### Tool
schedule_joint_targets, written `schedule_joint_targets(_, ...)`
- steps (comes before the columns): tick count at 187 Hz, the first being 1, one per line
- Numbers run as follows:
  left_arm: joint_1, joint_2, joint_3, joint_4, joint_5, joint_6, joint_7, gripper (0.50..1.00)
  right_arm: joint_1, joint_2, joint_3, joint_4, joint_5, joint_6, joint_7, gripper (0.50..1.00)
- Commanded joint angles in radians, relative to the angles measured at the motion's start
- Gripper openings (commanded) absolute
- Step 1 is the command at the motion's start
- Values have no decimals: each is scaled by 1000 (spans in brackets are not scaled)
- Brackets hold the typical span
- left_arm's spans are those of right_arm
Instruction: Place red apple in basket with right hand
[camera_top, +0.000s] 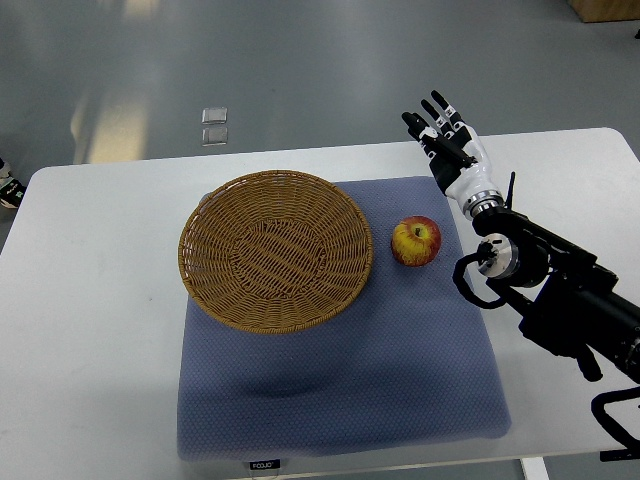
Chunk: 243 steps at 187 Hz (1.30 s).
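The apple (416, 241) sits on the blue mat (340, 390), just beside the basket (275, 250) at its three o'clock, not touching the rim as far as this view shows. The basket holds nothing, so the carry has not begun. The right hand (447, 135) hangs out past the apple at about one o'clock from it, near the mat's far right corner, fingers (438, 104) stretched apart and gripping nothing. Only the tip of the left hand is in the picture, at the left edge. By my read this is the reach, the very first step: hand near the fruit but apart from it. Next the hand needs to swing toward seven o'clock, settle over the apple and wrap those fingers around it. A round apple rolls easily, so a clumsy nudge could send it off toward the basket wall or across the mat.
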Motion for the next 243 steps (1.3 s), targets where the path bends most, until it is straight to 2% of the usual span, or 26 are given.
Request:
schedule_joint_targets(1,0,0,0,0,0,0,0,1000,-1,2,0,0,0,0,0,921)
schedule_joint_targets(243,0,0,0,1,0,1,0,1000,15,-7,0,3,2,-5,-2,921)
